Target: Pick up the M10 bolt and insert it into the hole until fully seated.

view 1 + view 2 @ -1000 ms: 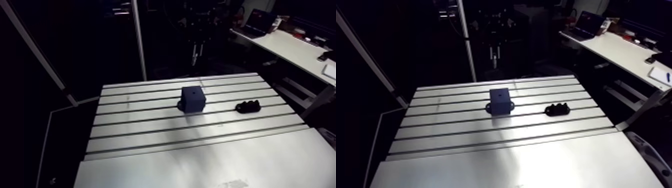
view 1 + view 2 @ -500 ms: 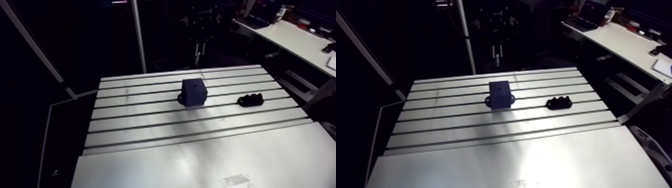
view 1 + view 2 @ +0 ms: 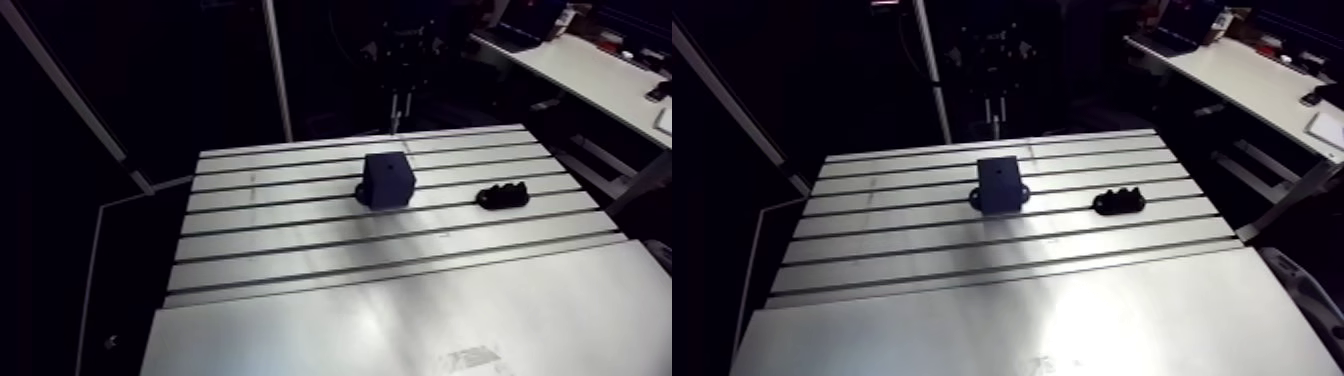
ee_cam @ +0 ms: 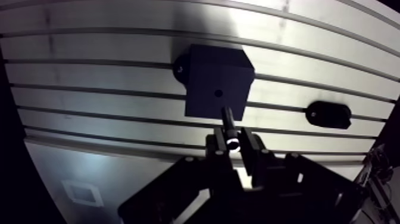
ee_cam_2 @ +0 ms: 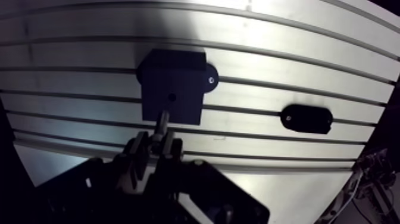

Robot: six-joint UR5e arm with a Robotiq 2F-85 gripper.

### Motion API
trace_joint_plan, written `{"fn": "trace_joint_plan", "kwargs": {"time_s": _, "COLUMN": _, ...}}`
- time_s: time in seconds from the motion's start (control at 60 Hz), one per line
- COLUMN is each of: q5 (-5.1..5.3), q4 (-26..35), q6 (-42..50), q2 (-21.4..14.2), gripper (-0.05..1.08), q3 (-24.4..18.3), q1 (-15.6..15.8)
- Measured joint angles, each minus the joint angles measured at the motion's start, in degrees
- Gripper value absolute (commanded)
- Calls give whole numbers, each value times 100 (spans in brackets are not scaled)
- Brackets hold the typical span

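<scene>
One of the task's two steps looks done: the M10 bolt (image 4: 228, 123) is off the bench (image 3: 400, 310) and clamped between the two fingers (image 4: 215, 148) of the gripper (image 4: 233, 142), head gripped and shank pointing ahead and down. In the wrist view the bolt's tip lies over the near edge of the dark block (image 4: 217, 77), just short of the small round hole (image 4: 218, 93) in the block's top face. In the arm view the gripper hangs well above the block, which stands toward the far middle of the bench, so the bolt is not touching it. A low black holder (image 3: 503, 196) lies to the right of the block, well apart from it. Insertion appears not yet begun: what is left is lining the bolt up over the hole, lowering it, and pressing until the head seats.
</scene>
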Motion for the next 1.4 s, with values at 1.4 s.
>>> {"fn": "trace_joint_plan", "kwargs": {"time_s": 1.4, "q5": -26, "q4": -309, "q6": 101, "q2": 145, "gripper": 108, "q3": 384, "q1": 0}}
